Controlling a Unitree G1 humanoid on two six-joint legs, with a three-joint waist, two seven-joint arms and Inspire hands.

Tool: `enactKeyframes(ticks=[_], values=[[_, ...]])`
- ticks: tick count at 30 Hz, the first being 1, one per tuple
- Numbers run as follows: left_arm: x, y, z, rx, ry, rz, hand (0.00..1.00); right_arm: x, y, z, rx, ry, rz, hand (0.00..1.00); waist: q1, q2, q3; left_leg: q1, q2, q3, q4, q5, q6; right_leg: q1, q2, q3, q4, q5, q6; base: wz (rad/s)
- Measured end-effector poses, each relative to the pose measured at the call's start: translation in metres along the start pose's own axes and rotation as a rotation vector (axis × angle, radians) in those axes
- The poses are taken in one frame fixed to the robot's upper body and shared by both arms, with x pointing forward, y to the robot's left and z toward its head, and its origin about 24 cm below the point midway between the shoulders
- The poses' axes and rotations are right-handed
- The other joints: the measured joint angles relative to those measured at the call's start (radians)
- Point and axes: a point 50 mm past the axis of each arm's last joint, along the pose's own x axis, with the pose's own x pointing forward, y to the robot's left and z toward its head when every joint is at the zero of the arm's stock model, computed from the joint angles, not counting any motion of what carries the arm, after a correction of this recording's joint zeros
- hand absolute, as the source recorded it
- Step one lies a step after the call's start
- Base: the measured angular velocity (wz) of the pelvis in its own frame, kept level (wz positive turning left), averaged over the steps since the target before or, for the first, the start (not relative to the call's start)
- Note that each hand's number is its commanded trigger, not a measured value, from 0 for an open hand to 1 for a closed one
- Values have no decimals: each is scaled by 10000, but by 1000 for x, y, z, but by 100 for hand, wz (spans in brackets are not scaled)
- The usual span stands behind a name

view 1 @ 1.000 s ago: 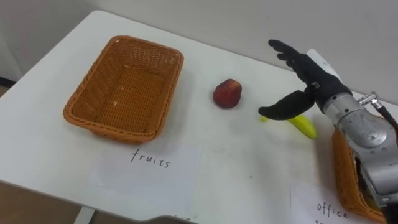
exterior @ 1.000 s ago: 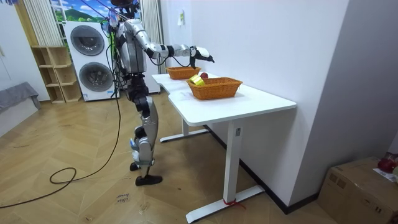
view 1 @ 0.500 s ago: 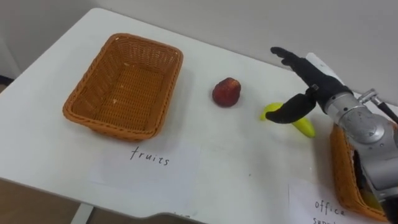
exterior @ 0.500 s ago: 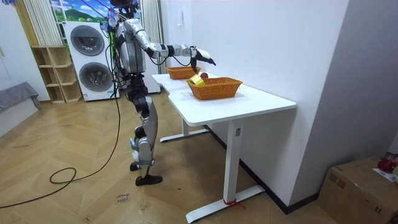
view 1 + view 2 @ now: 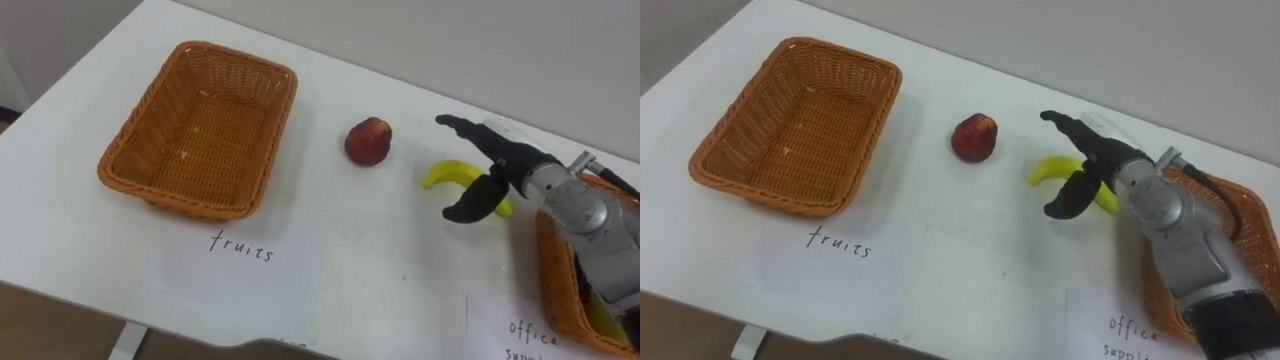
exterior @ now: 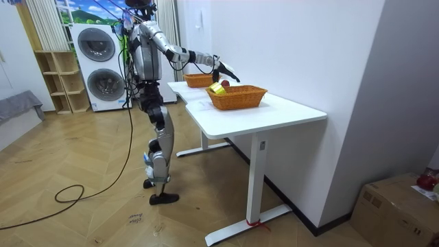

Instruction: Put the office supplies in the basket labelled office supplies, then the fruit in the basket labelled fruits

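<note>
Fruit basket point(image 5: 165, 198), an empty wicker tray, sits well to the left of the red fruit point(image 5: 368, 141) on the white table point(image 5: 380, 260). A paper sheet point(image 5: 240, 262) with handwriting lies on the near side of it, to the lower left of the red fruit. The red fruit itself rests alone on the tabletop, apart from everything else. Just right of the red fruit lies the banana point(image 5: 447, 174), its left end free and its middle partly hidden behind the right hand point(image 5: 497, 178). That hand is spread wide, fingers point(image 5: 460, 124) stretched out beyond the banana and thumb point(image 5: 468, 208) curving down on its near side; whether it touches the banana cannot be told, and it grips nothing. Farthest right of the red fruit stands a second wicker basket point(image 5: 552, 285), partly covered by the robot's forearm, with another handwritten sheet point(image 5: 505, 330) before it. In the room view the robot stands upright at the table's long side, right arm reaching over the top.
</note>
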Motion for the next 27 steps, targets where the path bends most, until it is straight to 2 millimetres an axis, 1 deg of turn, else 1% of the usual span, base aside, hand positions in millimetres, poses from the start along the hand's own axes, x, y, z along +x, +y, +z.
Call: enactKeyframes(ticks=[5, 7, 12, 14, 15, 17, 19, 25, 27], values=[[2, 3, 6, -28, -142, 70, 0, 0, 0, -3, -258, 219, 1, 0, 116, -14, -6, -41, 2, 12, 1, 0, 0, -55, -3, -1, 17, 0, 0, 0], [2, 3, 7, -31, -154, 78, 0, 2, -2, -2, -418, 236, -44, 0, 121, -33, -19, -149, 3, 13, 28, 0, 0, -158, -3, -5, 27, 11, -17, 0], [3, 5, 11, -60, -237, 116, 0, 6, -3, -3, -754, 558, 56, 0, 128, -39, -16, -351, 5, -57, 107, 0, -1, -264, -7, -105, 17, 40, -38, 4], [4, 5, 15, -67, -268, -36, 0, 7, -3, -5, -985, 739, 82, 0, 123, -3, 12, -488, -2, -142, 256, 0, -2, -303, -20, -215, 4, 61, -48, 13], [5, 6, 16, -63, -292, -39, 0, 7, -2, -7, -1003, 832, 122, 0, 126, 4, 17, -500, -3, -147, 268, 0, -2, -311, -21, -217, 5, 62, -47, 9], [5, 5, 20, 44, -401, -85, 0, 10, -1, -10, -1284, 1107, 255, 0, 157, 56, 56, -525, -4, -147, 260, 0, -2, -344, -21, -203, 9, 67, -50, 0], [5, 5, 21, 63, -436, -78, 0, 11, 2, -9, -1415, 1080, 370, 0, 182, 80, 74, -580, -2, -190, 257, 3, -7, -382, -17, -202, 14, 68, -52, 0], [6, 5, 23, 33, -581, -79, 0, 13, 2, -16, -1653, 1427, 476, 0, 198, 82, 75, -701, -5, -237, 323, 6, -11, -477, -21, -211, 15, 78, -63, 2], [6, 5, 23, 37, -570, -78, 0, 14, -1, -16, -1763, 1501, 432, 0, 190, 86, 78, -729, -6, -247, 322, 6, -11, -514, -19, -215, 18, 79, -62, -2]])
